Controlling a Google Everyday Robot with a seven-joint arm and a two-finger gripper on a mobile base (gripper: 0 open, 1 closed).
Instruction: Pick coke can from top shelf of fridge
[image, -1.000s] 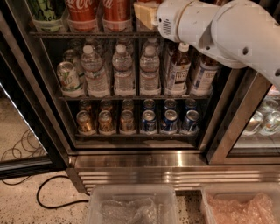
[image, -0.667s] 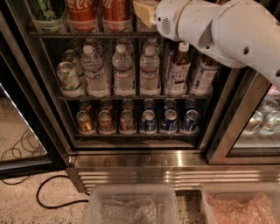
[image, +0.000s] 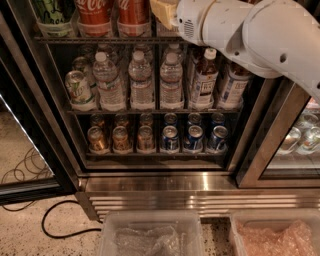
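Gripper: pale gripper (image: 163, 9) at the upper frame edge; whether it is wide or narrow, cannot tell.
Just left of it: two red aluminium coke cans (image: 132, 14) on the dark wire top shelf (image: 100, 40).
Below it: three clear plastic water bottles (image: 140, 80) in front.
Change: gripper and cans sit as before.

I see glossy red metal on the coke can (image: 95, 12), upper left of the frame, sitting on the thin dark wire top shelf (image: 100, 40). The fridge (image: 150, 182) base looks like ribbed, brushed steel. My arm (image: 260, 35) is smooth matt white plastic. The tool (image: 162, 11), top centre beside the cans, looks pale cream.
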